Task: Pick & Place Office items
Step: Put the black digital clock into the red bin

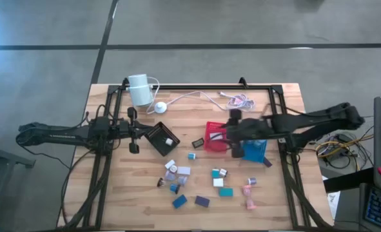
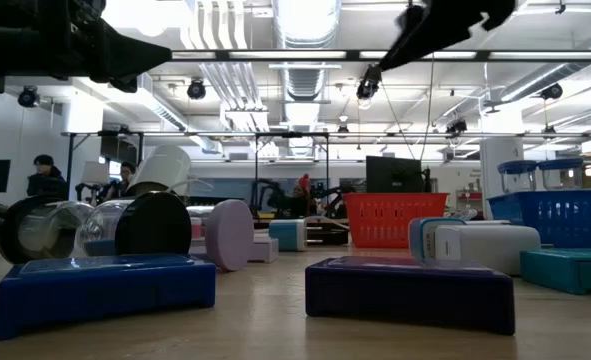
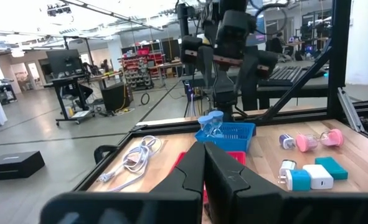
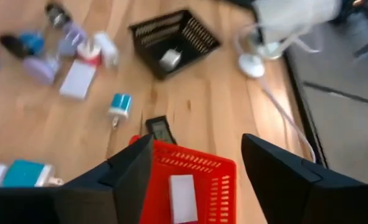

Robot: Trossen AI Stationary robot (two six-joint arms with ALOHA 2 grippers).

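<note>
My right gripper (image 4: 196,168) hangs spread wide over the red tray (image 4: 190,180), white block (image 4: 182,188) lying inside it. One more piece sits in the black tray (image 4: 174,40). Most office items (image 1: 203,183) are scattered on the table (image 1: 113,212) waiting; left gripper (image 3: 203,168) is pressed together, empty.

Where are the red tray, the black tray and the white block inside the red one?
red tray (image 4: 193,171), right wrist view, mesh wall
black tray (image 4: 190,34), right wrist view, rim
white block (image 4: 182,198), right wrist view, top face
</note>
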